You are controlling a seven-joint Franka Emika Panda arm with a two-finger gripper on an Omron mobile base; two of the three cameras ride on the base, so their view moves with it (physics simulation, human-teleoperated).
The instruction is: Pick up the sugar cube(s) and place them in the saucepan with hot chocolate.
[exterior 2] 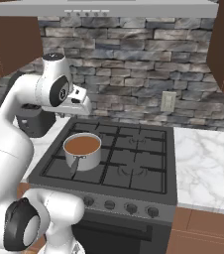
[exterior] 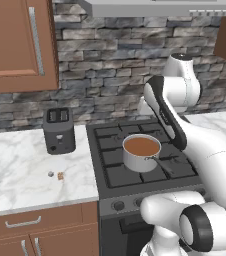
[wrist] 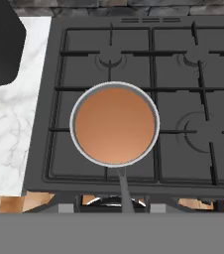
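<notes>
1. Saucepan, the steel pan of hot chocolate, sits on the stove's front-left burner. Its dark handle points toward the robot, at 6 o'clock in the hand view. It looks rigid and fairly heavy with liquid, and it needs no moving.
2. Toaster, black with two slots, stands on the marble counter at about 9 o'clock from the pan, just beside the stove's left edge.
3. Gripper: the hand hangs above the pan and looks straight down at it. Its fingertips are visible at the bottom edge of the hand view, so I can tell that the jaws are apart.
4. Sugar cubes: the brownish-orange cube and the pale grey cube lie close together but apart on the counter, at 6 o'clock from the toaster and well left of the pan. I judge them to be very light, hard, and crumbly at the corners. A gentle pinch across two flat opposite faces should suit, one cube at a time, since a hard squeeze may chip or flick one away.
</notes>
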